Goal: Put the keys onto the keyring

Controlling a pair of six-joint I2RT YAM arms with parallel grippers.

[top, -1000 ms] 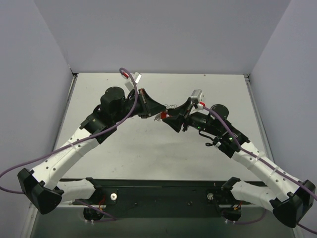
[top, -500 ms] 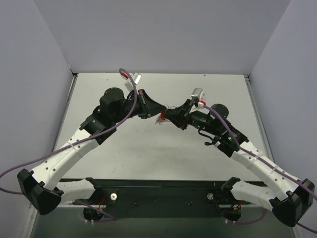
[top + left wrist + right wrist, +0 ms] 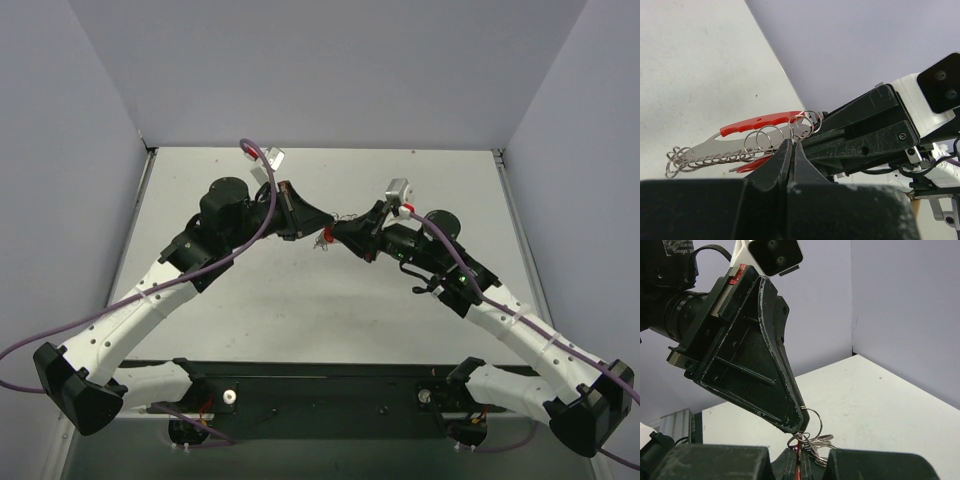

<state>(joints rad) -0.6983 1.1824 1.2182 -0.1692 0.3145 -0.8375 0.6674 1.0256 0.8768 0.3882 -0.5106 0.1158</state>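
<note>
My two grippers meet above the table's middle. The keyring hangs between them: in the left wrist view its bright red arc (image 3: 760, 121) tops a silver band (image 3: 710, 152) strung with several small silver rings. My left gripper (image 3: 791, 143) is shut on one small ring (image 3: 799, 125) at the band's end. My right gripper (image 3: 800, 456) is shut on a red sliver of the keyring, and a cluster of rings (image 3: 815, 432) hangs beside it. From above, the left gripper (image 3: 316, 231) and right gripper (image 3: 337, 234) nearly touch. A second red strip (image 3: 752, 165) lies under the band. I cannot make out separate keys.
The grey table (image 3: 300, 310) is bounded by a back wall and side walls. The left gripper's black finger (image 3: 750, 360) fills much of the right wrist view. The right arm's black fingers (image 3: 860, 135) fill the right of the left wrist view.
The right gripper has closed on the keyring. Most of that happened a second ago; the left arm has hardly moved.
</note>
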